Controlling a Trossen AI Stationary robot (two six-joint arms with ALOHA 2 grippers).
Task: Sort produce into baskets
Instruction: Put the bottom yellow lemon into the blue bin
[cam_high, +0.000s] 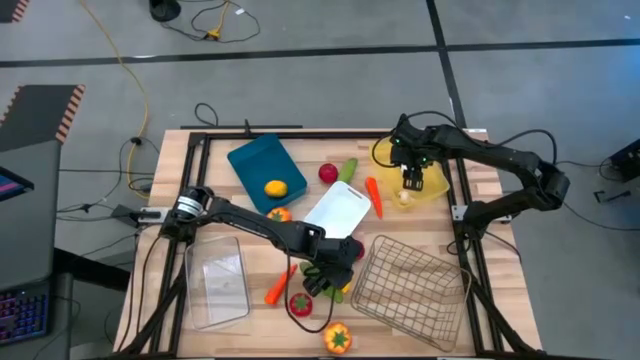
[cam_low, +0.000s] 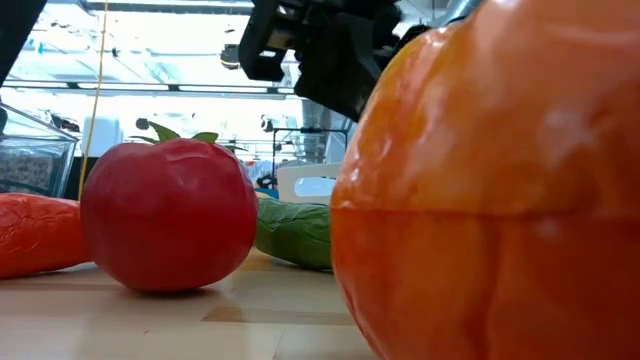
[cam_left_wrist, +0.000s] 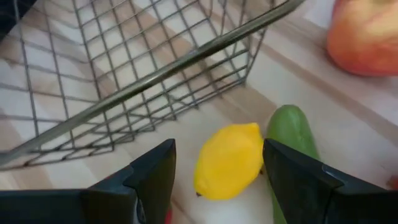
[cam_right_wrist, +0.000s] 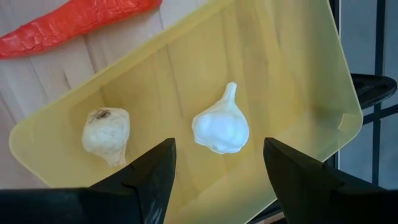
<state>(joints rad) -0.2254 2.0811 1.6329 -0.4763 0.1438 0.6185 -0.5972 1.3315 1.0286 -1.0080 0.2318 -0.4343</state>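
Left gripper (cam_left_wrist: 214, 180), fingers wide, hovers above the small yellow plastic lemon (cam_left_wrist: 228, 160); next it probably needs lowering. Right gripper (cam_right_wrist: 217, 180), also wide, hovers over two white garlic bulbs (cam_right_wrist: 220, 127) in the translucent yellow tray (cam_right_wrist: 298, 68).

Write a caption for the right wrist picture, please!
The right hand, open, hovers above two white garlic bulbs lying apart in the translucent yellow plastic tray.

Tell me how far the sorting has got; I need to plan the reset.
Done: two garlic bulbs lie in the yellow tray, and one lemon sits in the teal tray. In hand: the open left hand hovers above a second lemon beside the wire basket; the open right hand hovers over the garlic. Left: carrots, tomatoes, cucumbers and a pepper on the table.
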